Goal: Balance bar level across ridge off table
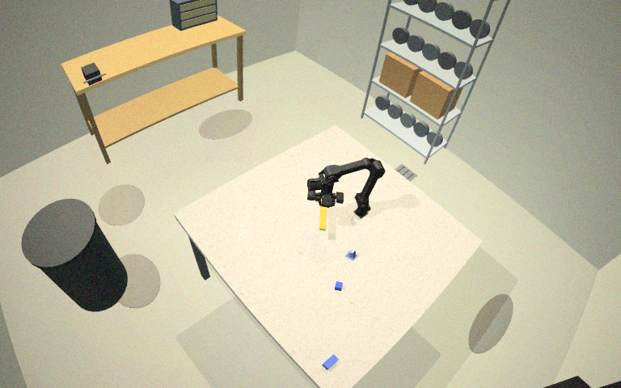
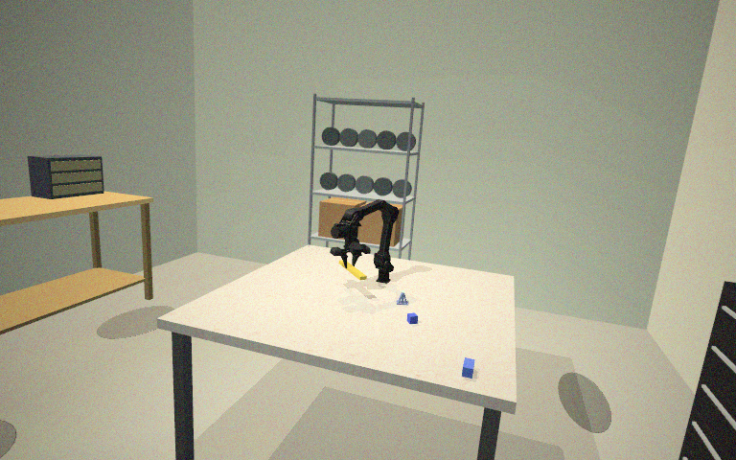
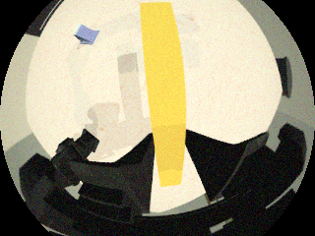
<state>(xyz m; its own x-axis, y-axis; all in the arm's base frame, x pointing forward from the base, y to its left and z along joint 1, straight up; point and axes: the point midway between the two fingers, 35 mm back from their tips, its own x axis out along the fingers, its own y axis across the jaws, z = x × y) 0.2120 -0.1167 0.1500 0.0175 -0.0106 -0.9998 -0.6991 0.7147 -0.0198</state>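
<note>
1. One yellow bar (image 1: 323,218) (image 2: 355,271) (image 3: 164,88) is gripped by the partly open jaws (image 1: 323,203) (image 2: 351,265), closed down to its width. It is well apart from the blue-grey ridge (image 1: 351,254) (image 2: 402,298) (image 3: 87,34), apparently raised, with its shadow set off to one side.
2. The hold looks near the middle. If the bar's centre misses the ridge's crest, it would probably tip and touch down on release.
3. A bar lowered at a slant could strike the ridge and push it along; uneven opening of the jaws could drag the bar askew.
4. A small blue cube (image 1: 338,285) (image 2: 412,318) lies near the ridge, across it from the bar, and might catch a low swing. A blue block (image 1: 330,361) (image 2: 468,367) sits farther out past the ridge, an unlikely hazard.
5. The pale, speckled surface (image 1: 274,283) (image 2: 271,325) (image 3: 236,88) carries the ridge. Well beyond the ridge stand a shelf rack (image 1: 366,99) (image 2: 311,162) and a wooden workbench (image 1: 155,50) (image 2: 80,204).
</note>
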